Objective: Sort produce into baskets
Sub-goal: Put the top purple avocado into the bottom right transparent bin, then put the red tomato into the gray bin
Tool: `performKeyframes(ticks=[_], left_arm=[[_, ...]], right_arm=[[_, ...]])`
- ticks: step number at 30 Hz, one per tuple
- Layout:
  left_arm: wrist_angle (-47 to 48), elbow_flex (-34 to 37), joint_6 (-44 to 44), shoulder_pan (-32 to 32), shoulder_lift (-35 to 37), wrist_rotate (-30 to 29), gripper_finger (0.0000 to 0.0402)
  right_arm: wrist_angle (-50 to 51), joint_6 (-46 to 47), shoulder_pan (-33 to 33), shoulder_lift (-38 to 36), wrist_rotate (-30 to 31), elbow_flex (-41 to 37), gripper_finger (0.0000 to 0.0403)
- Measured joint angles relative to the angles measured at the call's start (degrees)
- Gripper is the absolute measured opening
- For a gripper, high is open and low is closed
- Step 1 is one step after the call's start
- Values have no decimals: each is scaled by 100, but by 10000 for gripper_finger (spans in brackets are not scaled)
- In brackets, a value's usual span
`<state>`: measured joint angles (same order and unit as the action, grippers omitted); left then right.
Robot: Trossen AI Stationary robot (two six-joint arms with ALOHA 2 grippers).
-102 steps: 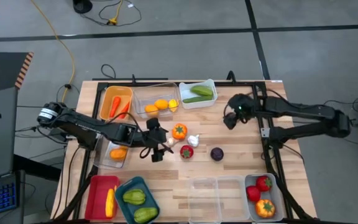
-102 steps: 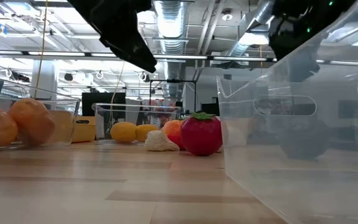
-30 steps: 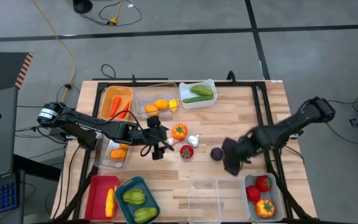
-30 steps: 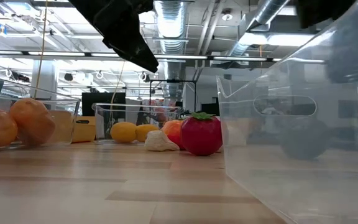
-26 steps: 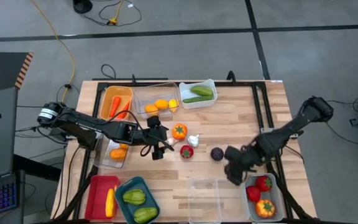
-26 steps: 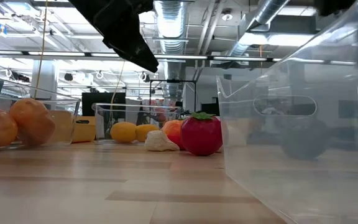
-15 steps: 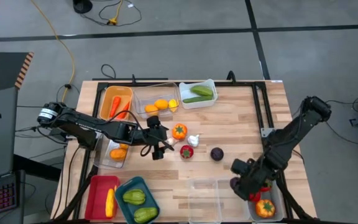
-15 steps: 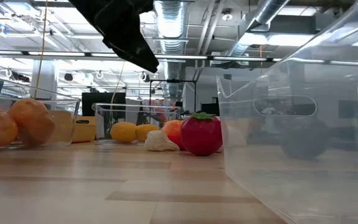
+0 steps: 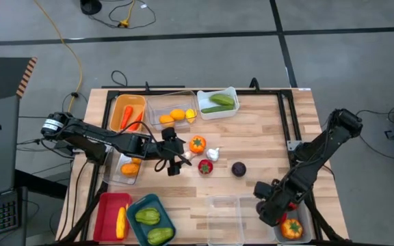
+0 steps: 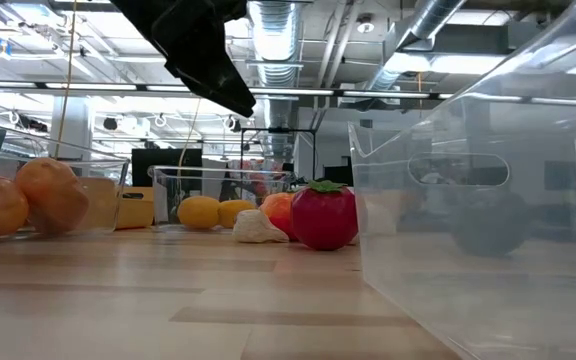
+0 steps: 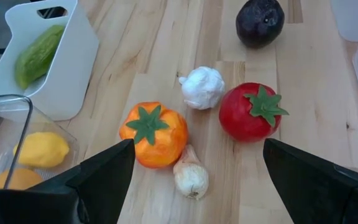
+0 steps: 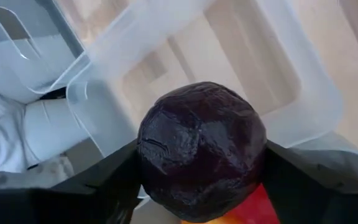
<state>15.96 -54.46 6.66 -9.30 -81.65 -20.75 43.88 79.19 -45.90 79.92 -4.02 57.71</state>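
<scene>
My right gripper [image 9: 269, 209] hangs over the near-right corner, at the edge of the pale blue-grey basket [image 9: 309, 225], shut on a dark purple fruit [image 12: 201, 149]. Red and orange produce [image 9: 292, 228] lies in that basket. A second dark purple fruit [image 9: 239, 168] rests on the table. My left gripper [image 9: 176, 162] stands open above the table's middle. Its fingers are just short of an orange pepper [image 11: 154, 134], two white garlic bulbs [image 11: 202, 87], and a red tomato [image 11: 250, 112]. My right gripper pinches the dark purple fruit between its two fingers, one on each of its opposite sides [image 12: 146, 163]. The fingers come from above, pointing steeply down. The fruit is lifted clear, above the clear basket beside the red and orange produce.
Two clear baskets [image 9: 225, 219] stand at the near edge, left of the pale blue-grey basket. A red basket [image 9: 109, 213] and a teal basket [image 9: 150, 220] sit near left. Orange [image 9: 127, 113], clear [image 9: 173, 113] and white [image 9: 217, 102] baskets line the far edge. Another clear basket [image 9: 128, 168] lies under my left arm.
My right gripper has swung toward the table's near edge and slightly right. It went from beside the purple fruit on the table to over the clear basket beside the pale blue-grey one, tipping more steeply down. That fruit on the table has stayed put.
</scene>
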Motion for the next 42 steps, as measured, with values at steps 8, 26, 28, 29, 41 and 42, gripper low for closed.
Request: performKeyframes(ticks=[8, 26, 28, 29, 41, 42], left_arm=[[-3, 0, 0, 0, 0, 2, 342], [-1077, 0, 770, 2, 0, 149, 342], [-1216, 0, 781, -15, 0, 326, 342], [-1264, 0, 781, -37, 0, 358, 342], [-1511, -161, 563, -397, -404, 343, 342], [-1535, -293, 447, -433, -578, 347, 342]], right_arm=[[0, -14, 171, 2, -58, -2, 388], [-22, -726, 749, 0, -60, 0, 373], [-24, -891, 828, 0, -60, 0, 373], [-24, -960, 866, 0, -60, 0, 373], [-233, -1927, 1381, -7, -47, 2, 373], [-287, -2006, 1433, -7, -45, 8, 373]])
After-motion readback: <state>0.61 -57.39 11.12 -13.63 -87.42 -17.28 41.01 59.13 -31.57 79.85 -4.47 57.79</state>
